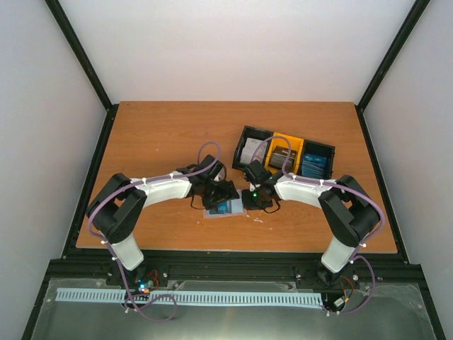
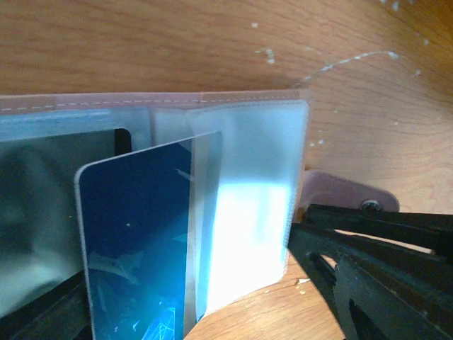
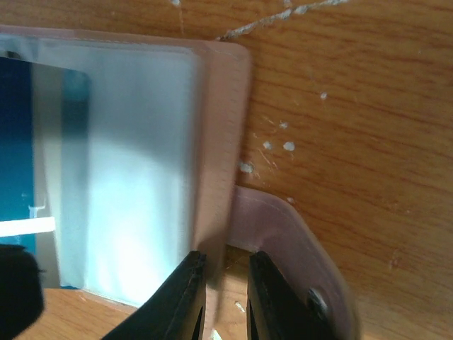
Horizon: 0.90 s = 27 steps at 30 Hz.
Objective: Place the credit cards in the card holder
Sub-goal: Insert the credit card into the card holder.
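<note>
Open card holder (image 1: 225,207) lies flat on the table (image 1: 156,142) btwn the arms. One blue card (image 2: 134,248) looks partway into a clear slot, w/ a corner sticking out, so not seated. R gripper (image 3: 226,258) is pinched near-closed on the holder's R edge beside the snap tab (image 3: 283,241), prob. steadying it. L gripper (image 1: 216,190) hangs just over the holder; it's wide open, not clamped. Remaining credit cards (image 1: 283,157) sit in bins (image 1: 330,150) beyond the holder's far R side. Early stage, most cards left.
</note>
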### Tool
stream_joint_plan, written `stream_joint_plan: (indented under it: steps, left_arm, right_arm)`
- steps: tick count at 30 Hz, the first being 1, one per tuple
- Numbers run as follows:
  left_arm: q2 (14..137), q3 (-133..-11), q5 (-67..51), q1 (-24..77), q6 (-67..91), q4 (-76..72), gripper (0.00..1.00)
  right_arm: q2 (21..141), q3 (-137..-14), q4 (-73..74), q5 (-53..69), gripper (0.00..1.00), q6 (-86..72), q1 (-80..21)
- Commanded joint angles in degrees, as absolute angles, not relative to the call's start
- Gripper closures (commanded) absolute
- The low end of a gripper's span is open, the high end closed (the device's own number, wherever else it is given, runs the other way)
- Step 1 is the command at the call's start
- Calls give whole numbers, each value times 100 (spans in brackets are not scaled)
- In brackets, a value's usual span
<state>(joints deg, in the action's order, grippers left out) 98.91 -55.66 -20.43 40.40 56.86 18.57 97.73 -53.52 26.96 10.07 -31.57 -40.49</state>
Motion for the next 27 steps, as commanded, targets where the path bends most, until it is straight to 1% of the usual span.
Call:
stream_joint_plan:
  steps: [1, 3, 8, 15, 17, 18, 20, 27]
  left_arm:
    - [9609, -5384, -1498, 4087, 6096, 2531, 17]
    - [9581, -5365, -1568, 4087, 6115, 2488, 17]
    - [9729, -5382, -1738, 4102, 6131, 2478, 21]
    - [9782, -5708, -1642, 4118, 6046, 2908, 18]
    - [9783, -5990, -1578, 4169, 6045, 3229, 16]
    - [9810, -6103, -1525, 4191, 6061, 3389, 11]
    - [9894, -6237, -1493, 4214, 6102, 3594, 7]
    - [9950, -6195, -1348, 4245, 6257, 3802, 3]
  right_arm:
    - [10052, -5079, 2893, 1155, 82, -3193, -4096]
    - [10062, -5080, 2880, 1195, 82, -3158, -4095]
    - [10063, -5104, 2865, 1281, 81, -3090, -4096]
    - [9844, -5172, 2882, 1241, 81, -3010, -4096]
    - [9760, -5214, 2960, 1109, 80, -3030, -4096]
    - [9718, -5222, 2985, 1069, 80, -3036, -4096]
    - [9652, -5240, 2993, 1038, 80, -3060, -4095]
    - [9568, -5221, 3008, 1036, 80, -3072, -4095]
